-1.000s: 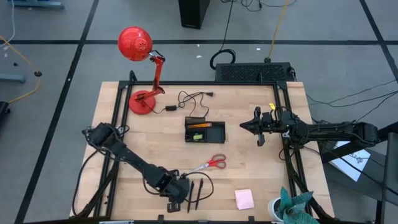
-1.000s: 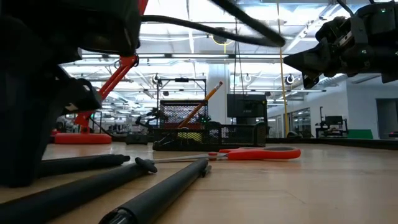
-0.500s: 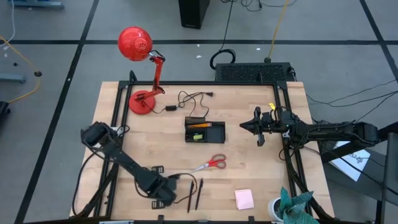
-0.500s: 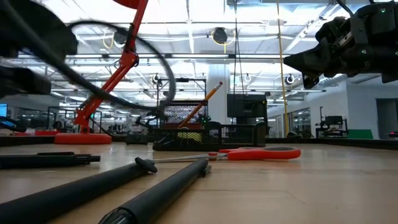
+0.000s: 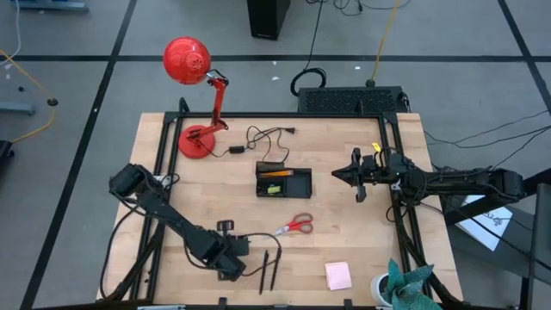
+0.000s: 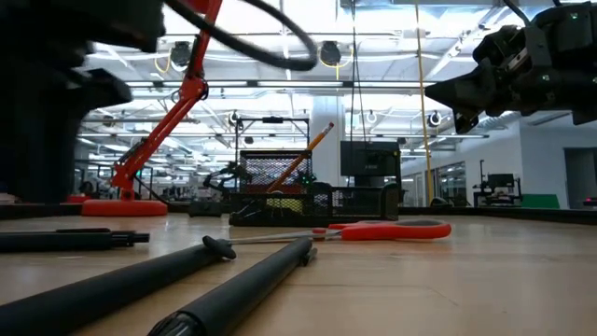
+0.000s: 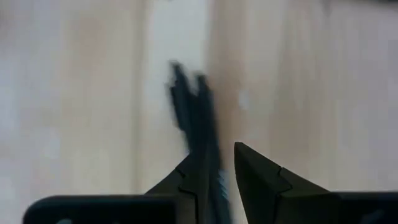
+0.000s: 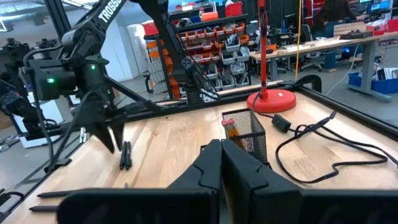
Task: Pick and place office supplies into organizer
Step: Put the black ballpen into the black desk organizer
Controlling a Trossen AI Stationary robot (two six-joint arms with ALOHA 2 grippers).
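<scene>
My left gripper (image 5: 228, 258) stands near the table's front edge, pointing steeply down, partly open above two black pens (image 7: 189, 112). These pens also show as a low, level bar (image 6: 75, 240). Two more black pens (image 5: 269, 268) lie on the table just to its right. Red-handled scissors (image 5: 297, 226) lie flat farther back. The black organizer (image 5: 297, 182) holds orange pencils (image 5: 275, 174) and a yellow-green block (image 5: 275, 189). A pink pad (image 5: 337, 275) lies at the front right. My right gripper (image 5: 340, 176) hovers shut, right of the organizer. My left gripper has let go of the two black pens (image 7: 208, 168), which lie side by side on the table below it. The fingers are above the pens, which run out level past them. Blur hides where along the pens the fingers hover.
A red desk lamp (image 5: 198, 142) and a black cable (image 5: 258, 138) sit at the far left. A black box (image 5: 349, 99) stands behind the table. A teal cloth and a white cup (image 5: 396, 288) are at the front right corner.
My left gripper has moved toward the table's left edge, then a little toward the far edge, rising and tipping. The pens, now released, lie farther left and level. The two loose pens and the scissors stayed put.
</scene>
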